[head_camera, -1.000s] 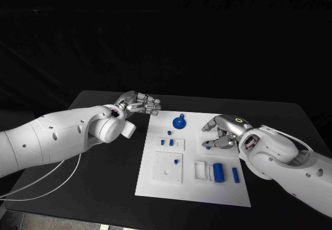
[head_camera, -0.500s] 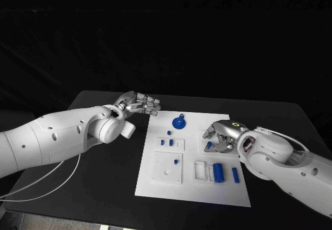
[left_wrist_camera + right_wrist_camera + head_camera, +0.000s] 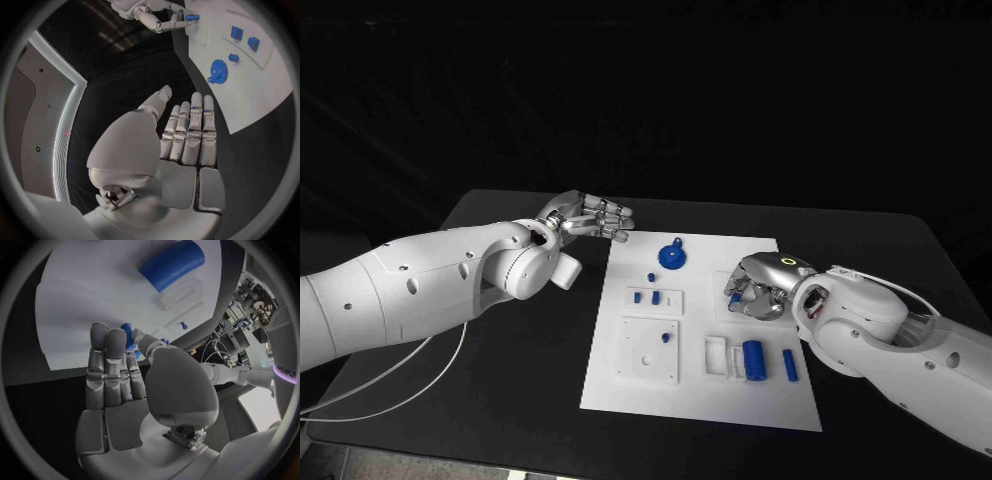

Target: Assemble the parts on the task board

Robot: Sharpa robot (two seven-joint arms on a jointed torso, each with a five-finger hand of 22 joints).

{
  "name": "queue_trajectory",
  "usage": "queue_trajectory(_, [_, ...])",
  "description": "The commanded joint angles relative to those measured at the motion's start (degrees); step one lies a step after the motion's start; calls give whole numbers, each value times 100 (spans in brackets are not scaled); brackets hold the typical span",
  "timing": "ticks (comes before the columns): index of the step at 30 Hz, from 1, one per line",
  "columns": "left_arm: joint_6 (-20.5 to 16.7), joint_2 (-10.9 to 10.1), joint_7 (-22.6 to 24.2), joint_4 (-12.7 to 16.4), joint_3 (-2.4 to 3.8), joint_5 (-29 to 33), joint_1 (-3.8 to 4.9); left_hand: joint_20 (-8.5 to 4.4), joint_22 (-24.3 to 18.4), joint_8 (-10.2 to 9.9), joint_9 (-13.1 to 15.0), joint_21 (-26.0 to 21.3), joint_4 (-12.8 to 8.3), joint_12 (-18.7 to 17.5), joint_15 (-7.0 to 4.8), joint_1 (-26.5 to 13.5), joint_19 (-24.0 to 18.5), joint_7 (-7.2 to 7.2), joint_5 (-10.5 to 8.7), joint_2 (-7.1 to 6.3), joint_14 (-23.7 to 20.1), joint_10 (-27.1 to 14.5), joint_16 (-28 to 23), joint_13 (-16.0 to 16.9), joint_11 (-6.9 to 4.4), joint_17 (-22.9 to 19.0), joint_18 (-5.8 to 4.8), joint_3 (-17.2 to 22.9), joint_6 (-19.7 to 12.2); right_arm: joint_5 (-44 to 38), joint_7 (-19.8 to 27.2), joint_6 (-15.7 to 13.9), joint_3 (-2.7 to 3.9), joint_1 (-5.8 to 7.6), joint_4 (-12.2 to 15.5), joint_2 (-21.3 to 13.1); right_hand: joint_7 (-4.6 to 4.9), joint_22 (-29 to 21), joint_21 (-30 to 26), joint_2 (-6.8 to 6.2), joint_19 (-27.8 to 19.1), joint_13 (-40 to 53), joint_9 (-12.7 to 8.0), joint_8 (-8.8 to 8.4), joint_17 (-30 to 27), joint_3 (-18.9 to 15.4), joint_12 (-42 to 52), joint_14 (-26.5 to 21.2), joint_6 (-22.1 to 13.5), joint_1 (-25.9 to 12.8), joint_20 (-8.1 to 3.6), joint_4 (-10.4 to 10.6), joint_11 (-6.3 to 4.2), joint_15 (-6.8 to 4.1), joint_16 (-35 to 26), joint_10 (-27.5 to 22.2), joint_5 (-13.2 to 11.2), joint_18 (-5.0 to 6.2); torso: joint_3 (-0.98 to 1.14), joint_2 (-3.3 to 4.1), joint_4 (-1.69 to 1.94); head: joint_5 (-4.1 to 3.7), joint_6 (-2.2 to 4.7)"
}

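Right robot hand (image 3: 759,292) seemingly pinching blue part (image 3: 127,335)

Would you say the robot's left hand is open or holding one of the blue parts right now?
Open. The left hand holds nothing; its fingers lie straight, with the task board beyond them.

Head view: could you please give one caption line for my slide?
Right hand pinches a small blue part over the white task board; left hand hovers open beside the board.
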Motion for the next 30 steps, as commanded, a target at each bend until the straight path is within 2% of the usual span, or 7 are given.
queue_trajectory(1, [60,10,34,3,6,28,6,-24,-18,11,8,44,33,-18,10,5,-5,3,-13,50,5,-28,-20,-3,5,9,13,30,-25,-81,0,46,-1,-9,36,8,-6,30,55,48,189,14,13,12,9,140,33,9,70,-47,-44,-51,-51,-53,-28,174,-31,-58,-3,0,3,0,-4])
queue_trajectory(10, [60,8,28,2,6,28,6,-24,-18,11,8,44,33,-18,10,5,-5,3,-13,50,5,-28,-20,-3,5,9,13,30,-25,-147,-18,101,-1,-23,63,8,-52,194,273,220,173,38,62,67,42,422,57,13,511,-10,-136,-492,-205,-143,-37,699,-29,-143,-7,-2,2,0,-18])
queue_trajectory(14, [59,6,27,2,6,28,6,-24,-18,11,8,44,33,-18,10,5,-5,3,-13,50,5,-28,-20,-3,5,9,13,30,-25,-253,-59,129,-2,-31,76,9,-90,329,411,251,147,42,73,19,52,613,28,11,721,-97,-195,-743,-243,-188,-60,896,-35,-178,-5,0,4,3,-20])
queue_trajectory(20, [60,6,28,3,6,28,6,-23,-14,12,9,51,24,-18,11,14,-13,4,-7,48,0,-30,-19,-3,6,7,14,41,-26,-407,-118,-95,-2,-40,112,20,-117,578,619,304,125,45,69,8,91,820,22,32,816,-303,-228,-1025,-261,-210,-105,988,-29,-211,0,-1,4,12,-19])
queue_trajectory(27, [59,0,30,3,6,28,6,-23,-14,12,9,51,24,-18,11,14,-13,4,-7,48,0,-30,-19,-3,6,7,14,41,-26,-412,-149,-374,2,-42,171,0,-126,697,739,305,124,45,73,10,123,821,23,43,844,-301,-232,-1047,-267,-214,-115,1012,-29,-224,4,2,0,32,-11])
queue_trajectory(29, [62,0,33,2,6,28,6,-23,-14,12,9,51,24,-18,11,14,-13,4,-7,48,0,-30,-19,-3,6,7,14,41,-26,-354,-130,-497,29,-42,256,-11,-127,716,754,300,127,44,74,12,130,822,22,42,853,-300,-236,-1045,-268,-219,-117,1019,-29,-224,6,4,3,45,-10])
queue_trajectory(30, [63,-2,34,2,6,28,6,-23,-14,12,9,51,24,-18,11,14,-13,4,-7,48,0,-30,-19,-3,6,7,14,41,-26,-326,-123,-551,67,-43,300,-16,-129,741,782,295,131,43,75,12,138,819,24,44,859,-294,-237,-1037,-270,-220,-117,1024,-29,-227,13,10,7,57,-16])
